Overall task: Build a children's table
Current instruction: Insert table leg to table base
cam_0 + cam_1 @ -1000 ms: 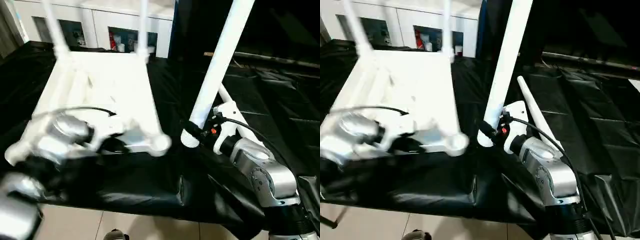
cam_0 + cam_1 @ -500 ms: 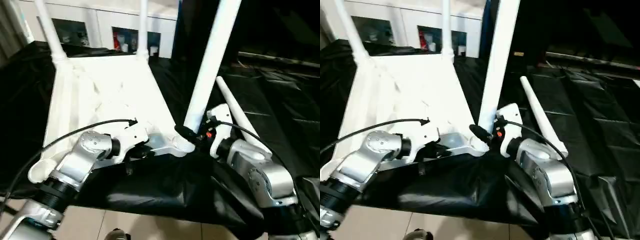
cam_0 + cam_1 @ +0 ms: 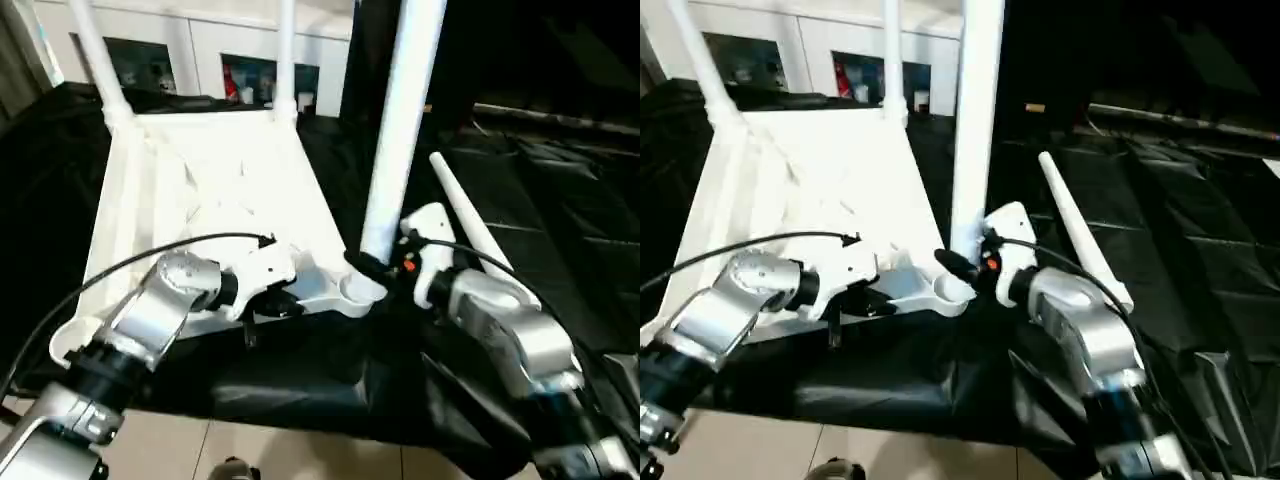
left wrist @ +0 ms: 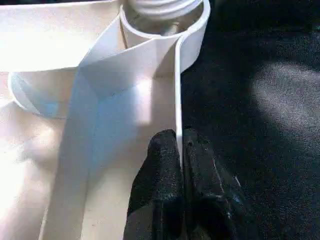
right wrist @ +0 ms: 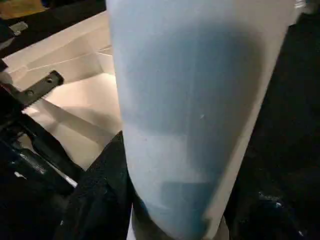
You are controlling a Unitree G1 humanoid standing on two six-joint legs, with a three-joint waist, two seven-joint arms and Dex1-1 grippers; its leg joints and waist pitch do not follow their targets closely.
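Misalignment worried me: my right hand clamped the leg over the centre-frame corner socket, left hand pinching the tabletop rim; a tilted leg could jam.

Silver cylindrical forearms, white wrist housings, black cables, black-fingered end effectors, small orange-red marking.

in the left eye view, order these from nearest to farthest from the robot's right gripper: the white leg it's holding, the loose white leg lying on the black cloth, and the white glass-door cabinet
1. The upright white cylindrical leg, inside the right gripper, at the near corner socket.
2. The loose tapered white leg, lying on the black cloth just beyond the gripper, on the robot's right.
3. The white glass-door cabinet, far back on the left.
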